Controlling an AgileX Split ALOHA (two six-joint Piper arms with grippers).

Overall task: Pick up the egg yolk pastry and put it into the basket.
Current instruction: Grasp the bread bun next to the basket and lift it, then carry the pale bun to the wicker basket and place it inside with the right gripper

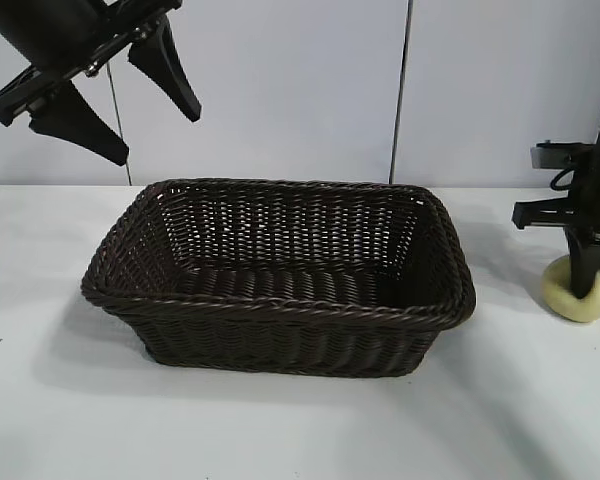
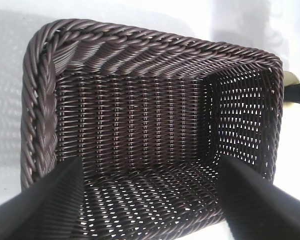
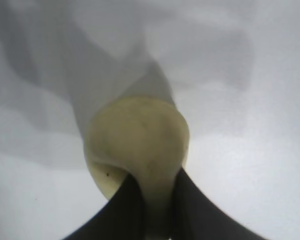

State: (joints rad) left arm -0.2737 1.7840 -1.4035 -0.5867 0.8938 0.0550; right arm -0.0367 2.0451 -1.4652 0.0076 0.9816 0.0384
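The dark-brown wicker basket [image 1: 280, 275] stands in the middle of the white table; the left wrist view looks down into it [image 2: 140, 125]. The pale-yellow egg yolk pastry [image 1: 570, 292] is at the right edge, at table level, to the right of the basket. My right gripper [image 1: 588, 280] is shut on it; in the right wrist view its two dark fingers pinch the pastry [image 3: 140, 140] so that it bulges between them. My left gripper [image 1: 130, 90] hangs open and empty high above the basket's left rear corner.
The white table [image 1: 280, 420] stretches in front of the basket. A pale wall with a vertical seam [image 1: 400, 90] stands behind.
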